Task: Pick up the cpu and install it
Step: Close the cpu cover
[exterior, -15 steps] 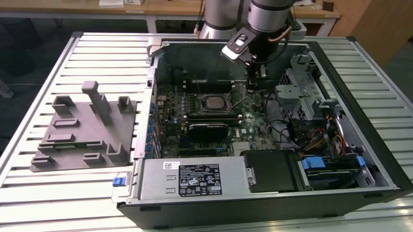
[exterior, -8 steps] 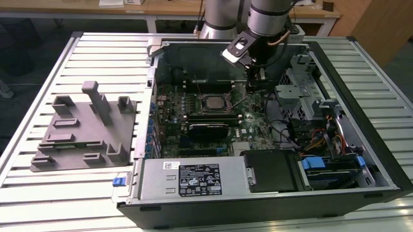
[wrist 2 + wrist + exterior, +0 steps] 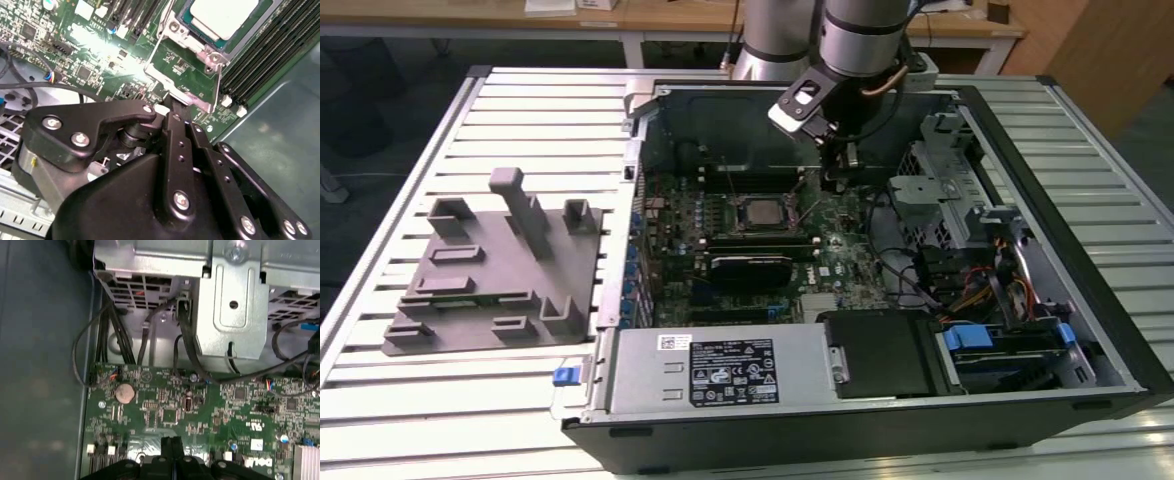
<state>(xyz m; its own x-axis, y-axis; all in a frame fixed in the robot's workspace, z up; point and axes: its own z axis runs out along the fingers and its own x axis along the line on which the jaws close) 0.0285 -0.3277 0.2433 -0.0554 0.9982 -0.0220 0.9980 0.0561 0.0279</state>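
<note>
The cpu (image 3: 761, 210) lies flat in the motherboard socket inside the open computer case, its pale silver top facing up. In the second wrist view the cpu (image 3: 222, 17) sits within the socket's metal frame (image 3: 185, 75), which lies down around it. My gripper (image 3: 838, 182) hangs over the board just to the exterior view's right of the socket. Its black fingers (image 3: 172, 125) are pressed together, tips at the corner of the metal frame, with nothing between them. In the first wrist view the gripper (image 3: 172, 442) stands shut above the green board.
A grey plastic fixture block (image 3: 487, 270) lies on the slatted table at the exterior view's left of the case wall (image 3: 1107, 330). The power supply (image 3: 720, 370) fills the case's near end. A metal drive cage (image 3: 235, 315), black cables (image 3: 115, 335) and memory slots (image 3: 270, 55) crowd the board.
</note>
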